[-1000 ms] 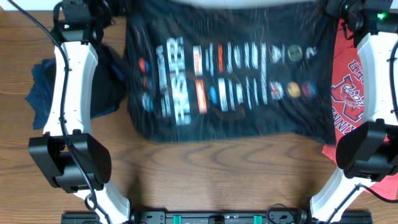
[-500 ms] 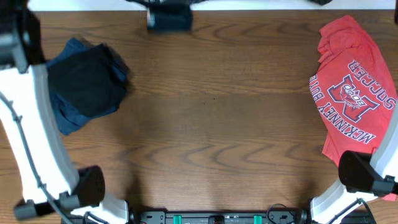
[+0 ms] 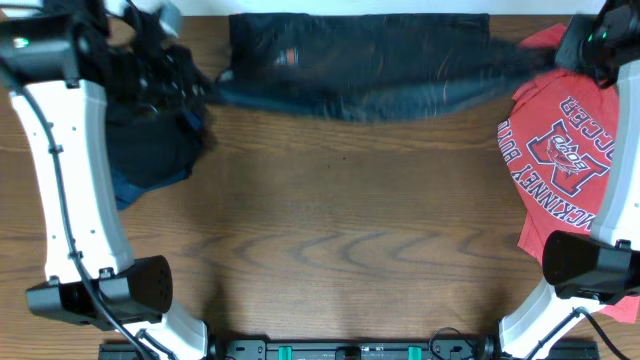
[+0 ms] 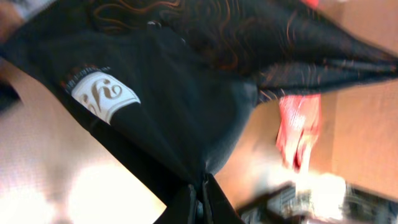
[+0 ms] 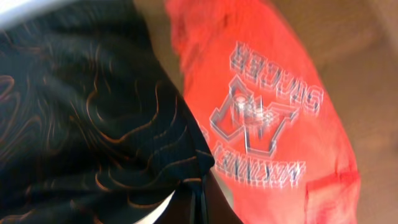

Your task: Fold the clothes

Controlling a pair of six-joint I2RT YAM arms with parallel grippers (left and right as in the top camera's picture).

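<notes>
I count three lots of clothing on one wooden table [image 3: 340, 230]. There is one black jersey [image 3: 360, 70] along the far edge, one red shirt [image 3: 570, 160] at the right, and one dark heap [image 3: 150, 160] at the far left. Blue shows at the heap's near rim, and I cannot tell whether it is one garment or several. Of my own parts there are two white arms, my left arm [image 3: 70, 170] and my right arm [image 3: 622, 200]. Each carries one gripper, so there are two: my left gripper [image 4: 199, 202] and my right gripper [image 5: 199, 199].
</notes>
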